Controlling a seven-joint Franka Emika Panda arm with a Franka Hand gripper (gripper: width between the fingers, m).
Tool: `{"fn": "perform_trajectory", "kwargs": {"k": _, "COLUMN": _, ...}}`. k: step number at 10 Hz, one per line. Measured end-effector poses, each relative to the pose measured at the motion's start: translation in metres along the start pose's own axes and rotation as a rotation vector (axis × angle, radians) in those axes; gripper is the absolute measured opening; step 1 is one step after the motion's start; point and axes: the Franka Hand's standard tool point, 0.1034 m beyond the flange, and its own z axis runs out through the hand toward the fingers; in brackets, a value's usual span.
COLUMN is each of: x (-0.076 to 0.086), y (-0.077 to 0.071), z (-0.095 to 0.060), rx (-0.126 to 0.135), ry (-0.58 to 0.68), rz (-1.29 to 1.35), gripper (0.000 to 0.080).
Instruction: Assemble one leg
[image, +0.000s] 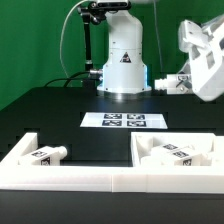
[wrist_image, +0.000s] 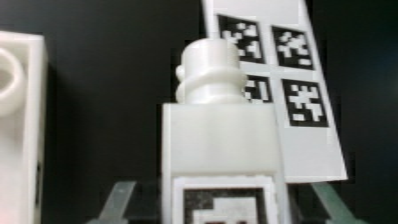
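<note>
Above the black table (image: 60, 105), your gripper (wrist_image: 222, 198) is clamped on the leg (wrist_image: 222, 130), its two pale fingers (wrist_image: 121, 200) flanking the post's square lower body on either side. In the wrist view the leg runs straight out from the fingers, with its narrower rounded tip farthest from the lens and a black-and-white tag on the near face. Beyond it the marker board (wrist_image: 285, 60) lies flat on the dark surface, partly covered by the leg. A white part (wrist_image: 15, 100) with a rounded recess sits beside the leg, cut off by the frame; you cannot tell what it is. In the exterior view your arm (image: 200, 55) hangs high at the exterior view's right, blurred and close to the lens, and the held leg sticks out to the left from the fingers. The marker board lies in front of the robot's base (image: 122, 62). Nearer the camera, the white tray (image: 100, 178) holds another leg (image: 48, 153) on its side in the compartment at the exterior view's left. Tagged white parts (image: 175, 150) lie in the compartment at the right.
</note>
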Motion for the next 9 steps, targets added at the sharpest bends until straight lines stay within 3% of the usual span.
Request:
{"fn": "perform_trajectory", "kwargs": {"k": 2, "x": -0.005, "y": 0.008, "z": 0.001, "rx": -0.006, "ry": 0.062, "rz": 0.019, "gripper": 0.0281}}
{"fn": "perform_trajectory", "kwargs": {"k": 3, "x": -0.006, "y": -0.001, "z": 0.003, "rx": 0.037, "ry": 0.032, "rz": 0.086, "gripper": 0.0281}}
{"fn": "perform_trajectory", "kwargs": {"k": 4, "x": -0.01, "y": -0.008, "z": 0.002, "rx": 0.106, "ry": -0.003, "rz": 0.19, "gripper": 0.0281}}
{"fn": "perform_trajectory", "kwargs": {"k": 5, "x": -0.012, "y": -0.005, "z": -0.001, "rx": 0.12, "ry": -0.012, "rz": 0.196, "gripper": 0.0281}}
{"fn": "perform_trajectory", "kwargs": {"k": 6, "x": -0.011, "y": 0.0, "z": -0.001, "rx": 0.1, "ry": 0.01, "rz": 0.194, "gripper": 0.0281}}
{"fn": "perform_trajectory", "kwargs": {"k": 8, "x": -0.012, "y": 0.001, "z": 0.0, "rx": 0.098, "ry": 0.022, "rz": 0.194, "gripper": 0.0281}}
{"fn": "perform_trajectory", "kwargs": {"k": 9, "x": -0.012, "y": 0.007, "z": -0.002, "rx": 0.081, "ry": 0.105, "rz": 0.211, "gripper": 0.0281}}
